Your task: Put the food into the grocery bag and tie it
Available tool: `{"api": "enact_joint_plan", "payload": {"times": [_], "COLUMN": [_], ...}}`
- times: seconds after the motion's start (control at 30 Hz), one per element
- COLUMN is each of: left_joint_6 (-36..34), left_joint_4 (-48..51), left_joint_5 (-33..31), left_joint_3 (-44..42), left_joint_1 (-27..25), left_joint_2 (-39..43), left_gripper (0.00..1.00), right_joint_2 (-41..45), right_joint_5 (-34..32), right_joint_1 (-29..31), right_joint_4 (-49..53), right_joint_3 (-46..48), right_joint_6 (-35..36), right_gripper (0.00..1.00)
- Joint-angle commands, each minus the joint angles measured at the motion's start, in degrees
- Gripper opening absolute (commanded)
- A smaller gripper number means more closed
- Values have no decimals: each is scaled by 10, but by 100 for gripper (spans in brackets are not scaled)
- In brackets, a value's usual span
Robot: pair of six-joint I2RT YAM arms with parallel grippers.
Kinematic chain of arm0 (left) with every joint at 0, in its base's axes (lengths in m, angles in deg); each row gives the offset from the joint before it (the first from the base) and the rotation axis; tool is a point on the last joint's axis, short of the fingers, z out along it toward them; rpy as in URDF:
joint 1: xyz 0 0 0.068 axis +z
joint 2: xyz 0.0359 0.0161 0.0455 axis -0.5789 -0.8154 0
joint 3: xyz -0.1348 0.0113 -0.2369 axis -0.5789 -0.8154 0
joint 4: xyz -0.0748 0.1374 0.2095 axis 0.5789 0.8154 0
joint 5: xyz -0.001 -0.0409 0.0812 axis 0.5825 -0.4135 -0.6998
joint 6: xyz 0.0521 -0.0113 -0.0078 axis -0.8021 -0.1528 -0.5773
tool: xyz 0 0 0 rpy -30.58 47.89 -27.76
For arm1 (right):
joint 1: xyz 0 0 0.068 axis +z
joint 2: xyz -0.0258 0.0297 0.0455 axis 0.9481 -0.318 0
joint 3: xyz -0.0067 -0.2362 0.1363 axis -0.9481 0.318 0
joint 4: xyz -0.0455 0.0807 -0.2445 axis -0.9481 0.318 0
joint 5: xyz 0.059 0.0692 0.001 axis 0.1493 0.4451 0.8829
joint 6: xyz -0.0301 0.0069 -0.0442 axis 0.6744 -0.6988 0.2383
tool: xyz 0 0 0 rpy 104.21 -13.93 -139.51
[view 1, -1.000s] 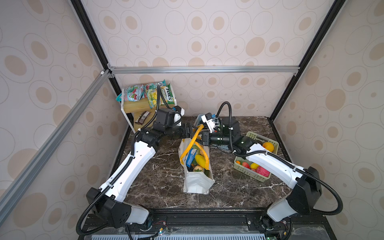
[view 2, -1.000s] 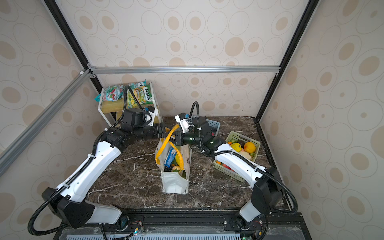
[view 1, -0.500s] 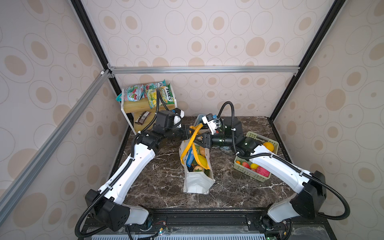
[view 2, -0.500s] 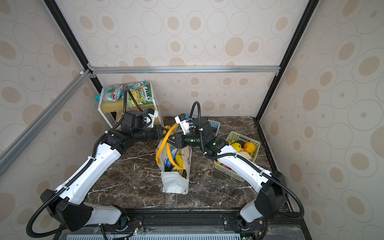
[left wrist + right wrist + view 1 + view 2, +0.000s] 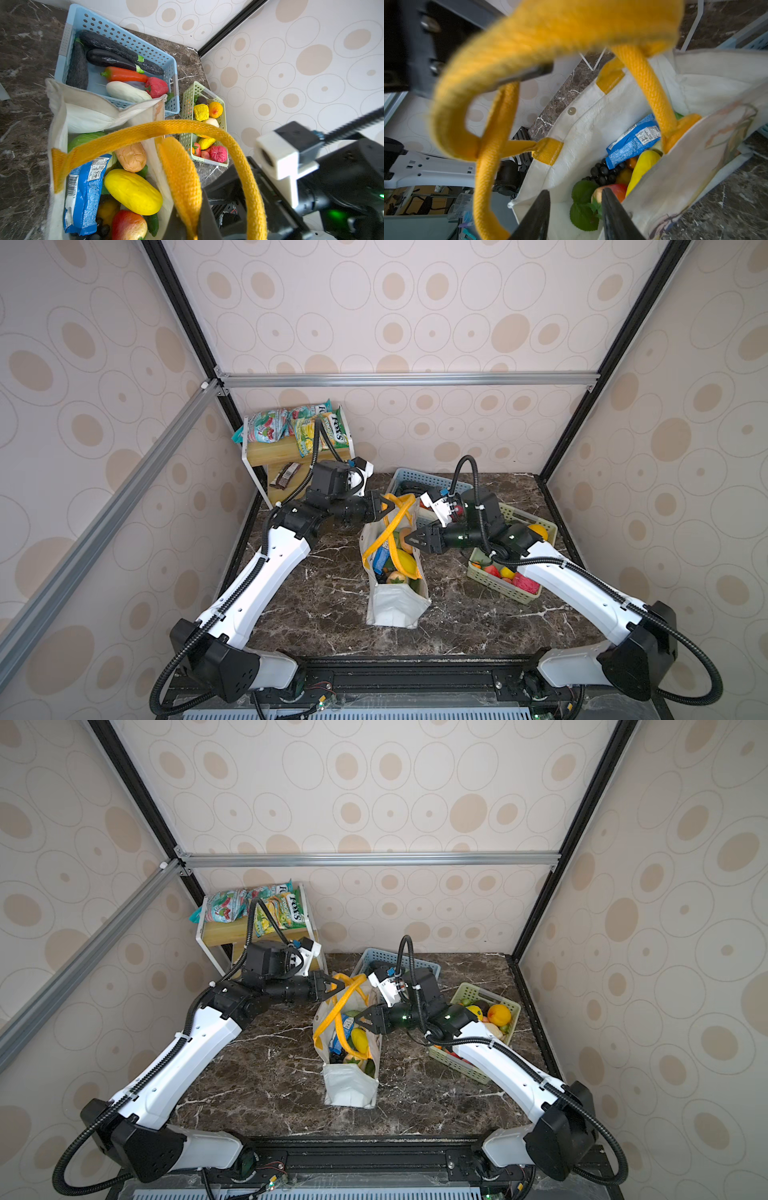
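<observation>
The white grocery bag [image 5: 397, 608] [image 5: 349, 1090] stands upright mid-table with its yellow handles [image 5: 395, 510] crossed above its mouth. Food fills it: a yellow fruit [image 5: 133, 191], a blue packet [image 5: 83, 193] [image 5: 633, 141], dark grapes [image 5: 602, 172] and a red-yellow fruit [image 5: 126, 226]. My left gripper [image 5: 384, 506] [image 5: 332, 986] [image 5: 190, 224] is shut on one yellow strap [image 5: 180, 172] at the bag's far rim. My right gripper [image 5: 409, 539] [image 5: 359, 1019] [image 5: 576, 192] hangs open at the bag's right rim, nothing between its fingers.
A blue basket [image 5: 415, 479] [image 5: 170, 68] of long vegetables stands behind the bag. A green basket [image 5: 511, 589] [image 5: 187, 104] of small fruits lies under my right arm. A shelf with snack packets [image 5: 291, 435] stands at the back left corner.
My left gripper has closed on the yellow strap. My right gripper has let go of the handles, opened, and drawn back a little to the right of the bag.
</observation>
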Motion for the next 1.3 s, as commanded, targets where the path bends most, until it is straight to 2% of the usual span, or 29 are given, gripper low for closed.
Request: {"api": "enact_joint_plan", "payload": {"times": [0.0, 0.1, 0.2, 0.33, 0.53, 0.77, 0.9, 1.0, 1.1, 1.27], "left_joint_6": [12, 32, 48, 61, 76, 93, 100, 104, 109, 120], "left_joint_4": [-7, -18, -27, -27, -20, -21, -23, -27, -34, -49], "left_joint_5": [20, 24, 24, 26, 14, -8, -18, -24, -33, -43], "left_joint_3": [26, 24, 20, 20, 15, 2, -5, -15, -24, -43], "left_joint_1": [2, 1, 1, 1, 1, -3, -6, -9, -9, -9], "left_joint_2": [12, 15, 17, 19, 28, 42, 46, 51, 55, 56], "left_gripper": [0, 0, 0, 0, 0, 0, 0, 0, 0, 0], "right_joint_2": [-1, -12, -21, -30, -74, -119, -133, -148, -154, -156], "right_joint_5": [22, 14, 45, 49, 59, 46, 16, -2, 31, 35], "right_joint_1": [17, 34, 41, 62, 73, 95, 104, 106, 108, 117], "right_joint_4": [-94, -147, -250, -380, -572, -648, -645, -675, -738, -757], "right_joint_3": [22, 39, 75, 121, 153, 117, 101, 97, 106, 96], "right_joint_6": [1, 10, 3, 24, 6, -12, -15, -43, -68, -78], "right_gripper": [49, 50, 50, 53, 53, 57, 60, 61, 61, 62]}}
